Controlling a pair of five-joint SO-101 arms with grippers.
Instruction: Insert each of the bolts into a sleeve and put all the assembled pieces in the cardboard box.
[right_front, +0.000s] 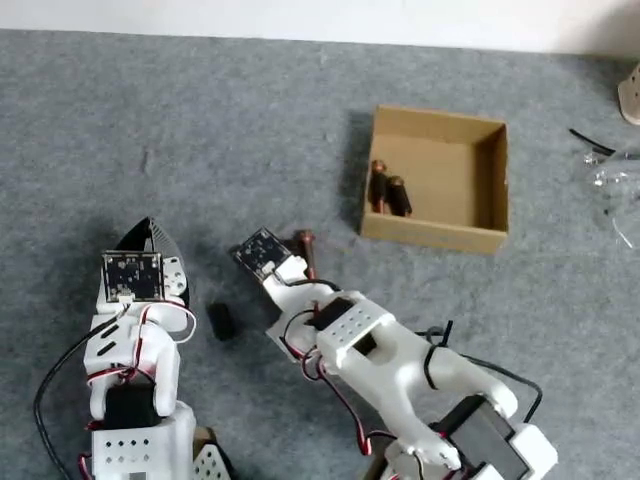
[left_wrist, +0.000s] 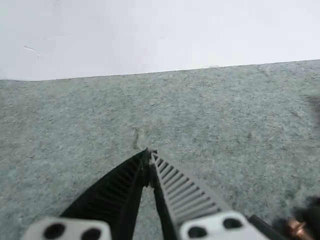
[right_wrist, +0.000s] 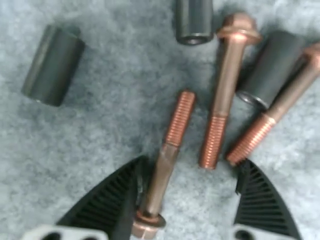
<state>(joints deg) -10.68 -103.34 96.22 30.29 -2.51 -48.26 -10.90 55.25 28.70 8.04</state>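
My right gripper (right_wrist: 190, 165) hangs open over a cluster of copper bolts and dark sleeves on the grey carpet. One bolt (right_wrist: 167, 145) lies between its fingers, close to the black finger (right_wrist: 115, 200). Two more bolts (right_wrist: 225, 85) (right_wrist: 280, 105) lie beside it, their threaded ends near the other finger (right_wrist: 260, 200). Three sleeves (right_wrist: 52, 65) (right_wrist: 194, 20) (right_wrist: 272, 67) lie loose around them. In the high view the cardboard box (right_front: 430, 235) holds assembled pieces (right_front: 388, 190). My left gripper (right_front: 150, 225) (left_wrist: 149, 155) is shut on nothing, over bare carpet.
A black sleeve (right_front: 222, 322) lies between the two arms. A bolt (right_front: 305, 250) pokes out beside the right wrist. Clear plastic and a black cable (right_front: 605, 165) lie at the far right edge. A white wall (left_wrist: 160, 35) borders the carpet.
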